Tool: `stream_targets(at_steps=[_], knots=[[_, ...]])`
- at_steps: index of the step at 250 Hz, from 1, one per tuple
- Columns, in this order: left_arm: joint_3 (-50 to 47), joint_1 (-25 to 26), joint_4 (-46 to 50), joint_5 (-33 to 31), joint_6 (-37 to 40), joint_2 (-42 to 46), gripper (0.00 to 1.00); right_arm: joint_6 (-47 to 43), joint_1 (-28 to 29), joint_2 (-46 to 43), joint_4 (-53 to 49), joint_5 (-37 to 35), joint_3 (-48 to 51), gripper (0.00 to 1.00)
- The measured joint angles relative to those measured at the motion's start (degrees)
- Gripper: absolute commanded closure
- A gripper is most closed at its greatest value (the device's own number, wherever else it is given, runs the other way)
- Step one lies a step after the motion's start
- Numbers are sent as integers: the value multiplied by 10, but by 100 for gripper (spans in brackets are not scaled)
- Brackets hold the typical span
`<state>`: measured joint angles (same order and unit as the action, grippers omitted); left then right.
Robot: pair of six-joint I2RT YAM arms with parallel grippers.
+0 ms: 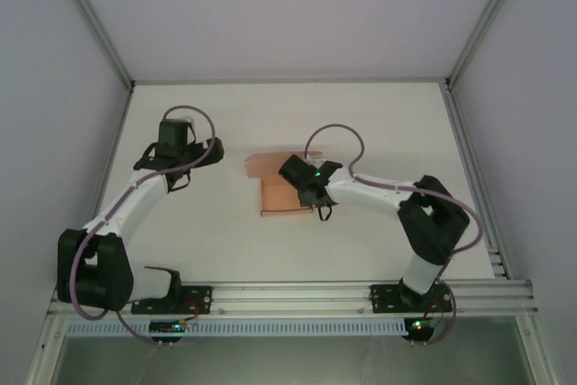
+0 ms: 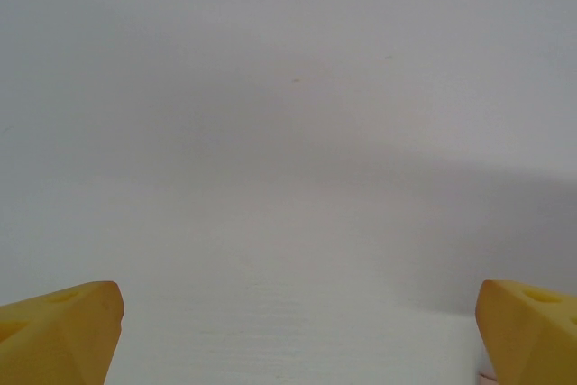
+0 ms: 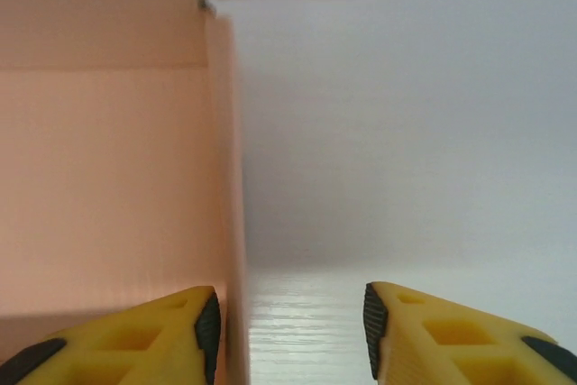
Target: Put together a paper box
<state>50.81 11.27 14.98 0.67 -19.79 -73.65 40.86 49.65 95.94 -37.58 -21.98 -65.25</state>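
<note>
Gripper R part open — paper box wall between fingers, unclamped.

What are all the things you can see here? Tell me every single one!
paper box: one, salmon pink, in the middle of the table, partly under the right gripper.
table: one, white, beneath everything.
metal rail: one, silver, along the table's near edge, with both arm bases on it.
cables: purplish, looping along each arm.
left arm: one, white with black joints, on the left side.
right arm: one, white with black joints, reaching from the right to the box.
left gripper: one, yellow fingers, wide open over bare table.
right gripper: one, yellow fingers with black pads, open, one finger over the pink card and the other over the table.
</note>
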Motion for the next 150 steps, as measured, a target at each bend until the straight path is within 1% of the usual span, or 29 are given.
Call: stream_targets(at_steps=[7,23,32,50,73,84,92,106,126,133,142,150], knots=[[1,2,-4,18,14,7,1,-26,-3,-19,5,-5,3,14],[5,13,-15,61,52,23,1,-95,-10,-64,25,-18,11,4],[10,20,-21,87,75,31,0,-139,-14,-90,44,-19,18,2],[20,40,-37,148,133,44,0,-233,-25,-142,88,-7,35,1],[24,69,-47,224,225,54,0,-350,-54,-182,141,48,50,1],[24,83,-45,248,268,53,0,-400,-77,-186,162,86,50,2],[26,94,-36,262,301,49,0,-433,-95,-184,173,117,49,4],[35,110,-18,275,347,32,0,-484,-126,-168,177,167,36,7],[58,120,9,280,391,-7,0,-547,-161,-128,176,227,4,11],[70,120,20,279,404,-23,3,-569,-170,-111,171,244,-11,12],[84,120,36,278,419,-44,7,-594,-177,-90,167,261,-27,17],[97,120,49,278,434,-62,11,-612,-180,-72,161,273,-41,19]])
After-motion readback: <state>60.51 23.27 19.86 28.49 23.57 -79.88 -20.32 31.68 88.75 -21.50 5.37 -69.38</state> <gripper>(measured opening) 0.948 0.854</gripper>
